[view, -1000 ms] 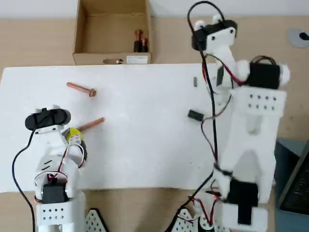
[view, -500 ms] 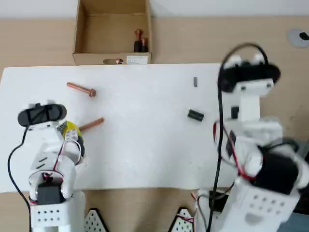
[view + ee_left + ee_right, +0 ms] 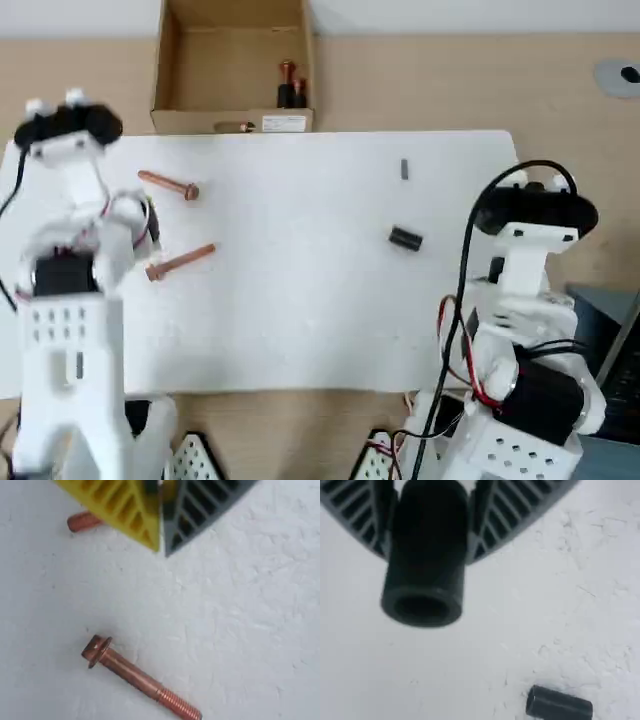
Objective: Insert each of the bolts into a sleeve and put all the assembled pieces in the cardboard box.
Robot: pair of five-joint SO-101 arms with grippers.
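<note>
Bolt (image 3: pixel 181 261) nearest, by left edge of desk (image 3: pixel 420 90), left jaws closed together, empty, near it; loose sleeve (image 3: pixel 404 238) right of centre; right jaws clamping second sleeve (image 3: pixel 425 555) near right edge; farther bolt (image 3: pixel 168 184); cardboard box (image 3: pixel 232 121) at far edge.

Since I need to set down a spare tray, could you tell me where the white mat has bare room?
The middle of the white mat is bare, from the far bolt and near bolt across to the lying sleeve and down to the near edge. It is crowded beside the left arm, where both bolts lie.
</note>
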